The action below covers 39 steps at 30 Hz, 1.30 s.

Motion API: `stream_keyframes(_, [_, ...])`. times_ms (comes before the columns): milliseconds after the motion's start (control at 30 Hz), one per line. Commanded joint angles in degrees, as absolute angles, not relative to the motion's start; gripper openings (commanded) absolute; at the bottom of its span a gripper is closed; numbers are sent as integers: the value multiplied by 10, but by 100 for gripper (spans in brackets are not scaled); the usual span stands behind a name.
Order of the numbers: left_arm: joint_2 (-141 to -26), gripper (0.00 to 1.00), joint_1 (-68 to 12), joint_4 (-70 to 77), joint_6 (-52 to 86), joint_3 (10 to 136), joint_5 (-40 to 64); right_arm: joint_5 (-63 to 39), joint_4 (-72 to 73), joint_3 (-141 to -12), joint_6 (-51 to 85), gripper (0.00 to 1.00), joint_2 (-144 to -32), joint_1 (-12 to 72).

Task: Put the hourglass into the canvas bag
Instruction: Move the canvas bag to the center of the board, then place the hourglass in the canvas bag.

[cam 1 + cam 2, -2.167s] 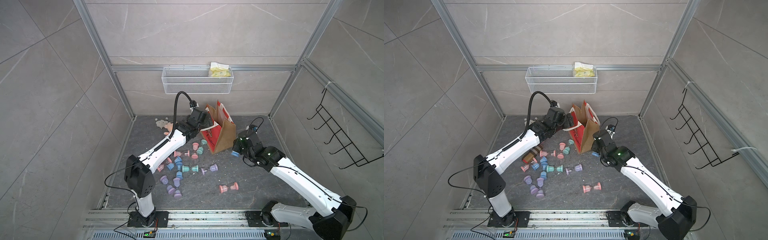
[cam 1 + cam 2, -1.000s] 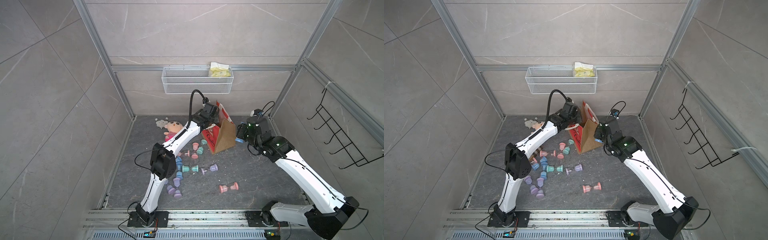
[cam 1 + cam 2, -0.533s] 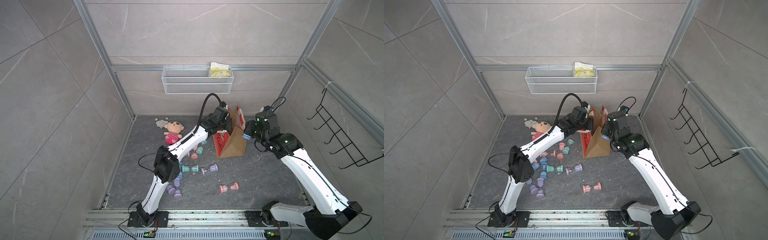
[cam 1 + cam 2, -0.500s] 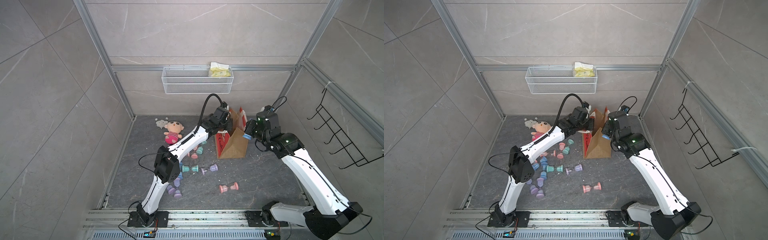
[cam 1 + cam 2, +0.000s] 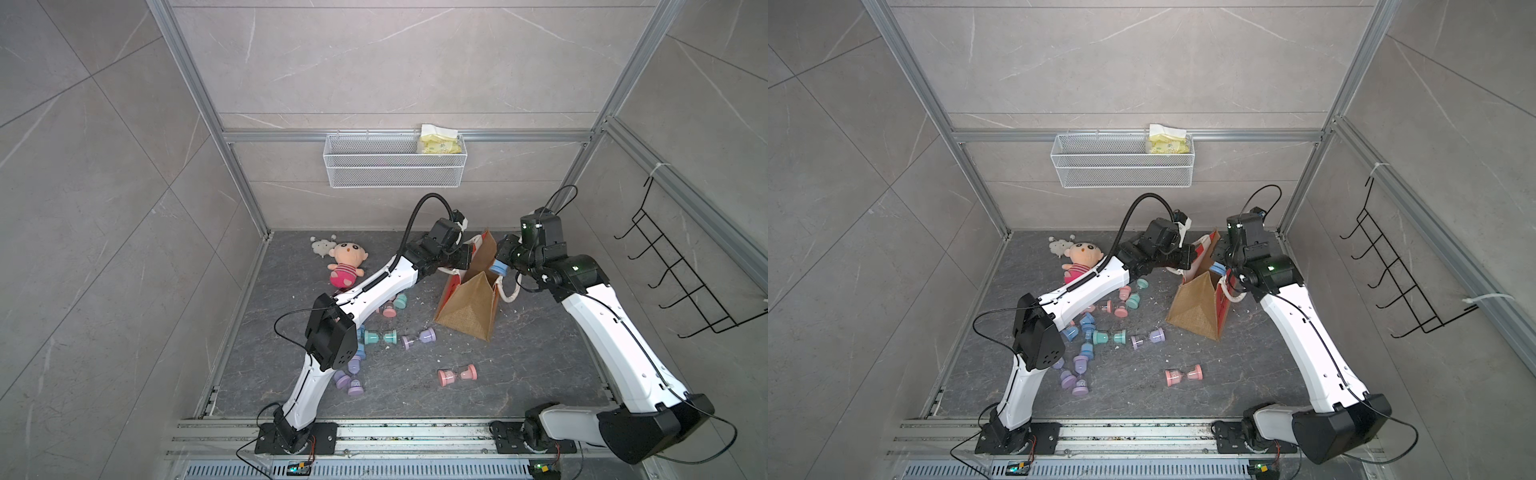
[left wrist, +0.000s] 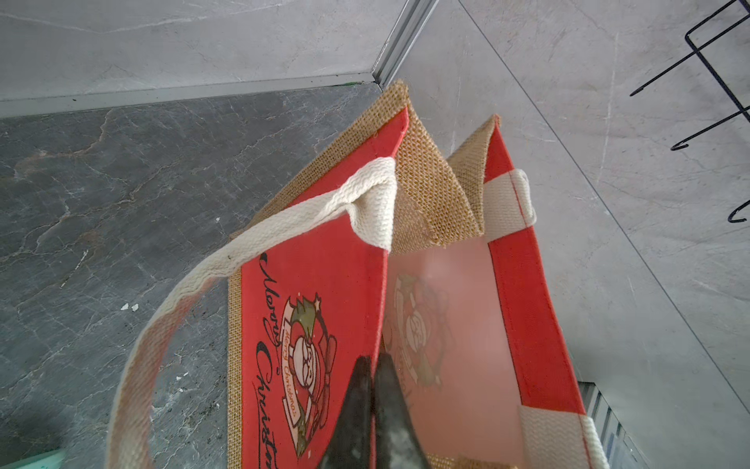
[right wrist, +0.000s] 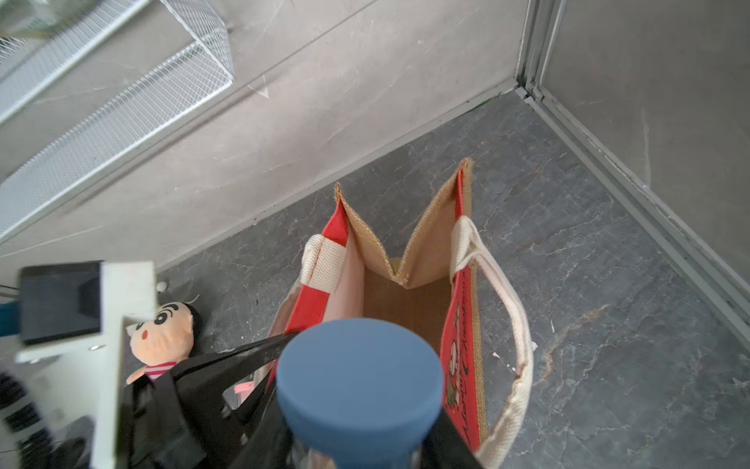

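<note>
- Your left gripper (image 6: 371, 363) was clenched on the top edge of the canvas bag's (image 5: 469, 309) left red panel.
- Your right gripper (image 5: 505, 259) grasped the blue hourglass (image 7: 359, 390) at the bag's open mouth, far right.

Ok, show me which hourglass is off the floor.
The dark blue hourglass, gripped by the right end effector at the mouth of the bag; the rest lie on the floor.

Blue hourglass (image 7: 359, 390) over open canvas bag (image 5: 469, 307)
</note>
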State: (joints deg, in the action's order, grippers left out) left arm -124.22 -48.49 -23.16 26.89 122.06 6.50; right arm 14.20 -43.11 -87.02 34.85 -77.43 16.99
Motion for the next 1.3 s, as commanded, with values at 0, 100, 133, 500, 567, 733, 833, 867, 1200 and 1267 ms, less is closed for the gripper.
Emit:
stream_keyframes(0, [-1191,0,-482,-204,266,1222,88,127,-401,-875,351,0,-805,166])
stream_keyframes(100, [-1182,0,-482,-197,263,1213,84,129,-388,-868,352,0,-831,159])
stream_keyframes(133, [-1178,0,-482,-194,263,1211,83,130,-385,-863,352,0,-837,157])
stream_keyframes(500, [-1143,0,-483,-163,287,1183,51,147,-375,-778,335,0,-799,145])
stream_keyframes(567, [-1133,0,-481,-146,296,1167,45,154,-374,-762,330,0,-779,145])
stream_keyframes(733, [-1119,0,-477,-136,305,1152,18,181,-412,-740,325,0,-755,150])
stream_keyframes(833, [-1118,0,-469,-118,327,1138,33,207,-424,-711,332,0,-743,150])
stream_keyframes(867, [-1119,0,-468,-112,330,1134,40,193,-415,-702,331,0,-743,150])
stream_keyframes(1200, [-1129,0,-462,-101,340,1118,73,105,-386,-689,349,0,-816,151])
stream_keyframes(1267, [-1129,0,-459,-99,345,1111,71,98,-377,-683,351,0,-830,151])
